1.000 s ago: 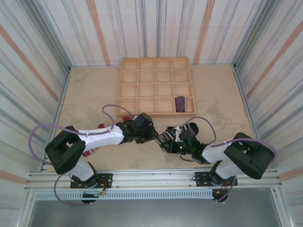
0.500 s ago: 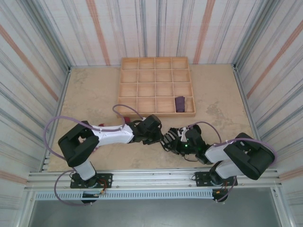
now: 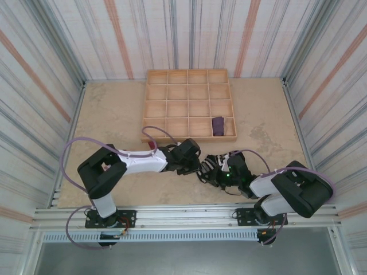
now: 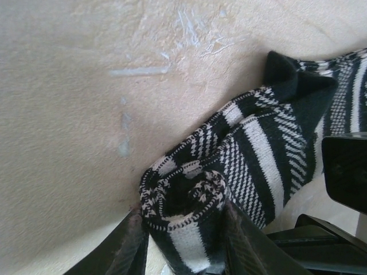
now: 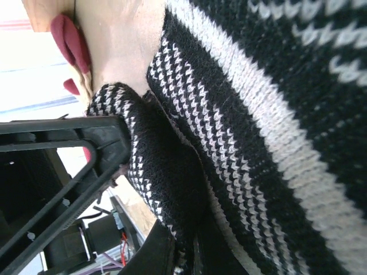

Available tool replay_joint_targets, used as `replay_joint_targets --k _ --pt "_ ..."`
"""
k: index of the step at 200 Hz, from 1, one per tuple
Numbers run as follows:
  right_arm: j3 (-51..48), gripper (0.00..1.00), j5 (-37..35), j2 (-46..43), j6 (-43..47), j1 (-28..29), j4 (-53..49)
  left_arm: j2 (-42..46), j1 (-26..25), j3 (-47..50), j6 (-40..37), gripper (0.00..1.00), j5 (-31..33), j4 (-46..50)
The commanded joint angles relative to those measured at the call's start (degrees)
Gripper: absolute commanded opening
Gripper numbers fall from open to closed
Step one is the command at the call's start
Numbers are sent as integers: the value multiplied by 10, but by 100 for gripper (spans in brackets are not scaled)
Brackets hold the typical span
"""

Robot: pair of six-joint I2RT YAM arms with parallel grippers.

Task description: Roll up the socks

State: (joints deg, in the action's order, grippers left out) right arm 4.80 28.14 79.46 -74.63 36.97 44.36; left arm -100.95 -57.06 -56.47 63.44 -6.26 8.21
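So that the roll cannot spring open, the left gripper (image 4: pixel 184 243) pinches the coiled end of the sock (image 4: pixel 258 149) between part-closed fingers (image 4: pixel 129 246) while the right gripper (image 5: pixel 183 252), clamped shut, anchors the same end at the table's (image 3: pixel 114 114) near centre.

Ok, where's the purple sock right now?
In the top view, the purple sock sits in the wooden tray's nearest row, in the right-end compartment. It is just beyond the black-and-white striped sock.

On table (image 3: pixel 109 114): black-and-white striped knit sock (image 4: pixel 241 163), one end coiled, rest loose; purple fabric sock (image 3: pixel 218 125) in wooden tray (image 3: pixel 172 138), near-right compartment.
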Motion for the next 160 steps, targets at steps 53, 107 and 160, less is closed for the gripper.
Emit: replay_joint_targets --k 53,107,160 --pt "-1 13 -26 -55 29 -13 -186 -91 5 -146 -19 11 -24 222" --pt "144 64 -132 -279 238 -2 -589 -105 36 -215 -81 0 -30 328" --pt "197 70 -410 -319 370 188 -647 -86 50 -217 -91 0 -55 393"
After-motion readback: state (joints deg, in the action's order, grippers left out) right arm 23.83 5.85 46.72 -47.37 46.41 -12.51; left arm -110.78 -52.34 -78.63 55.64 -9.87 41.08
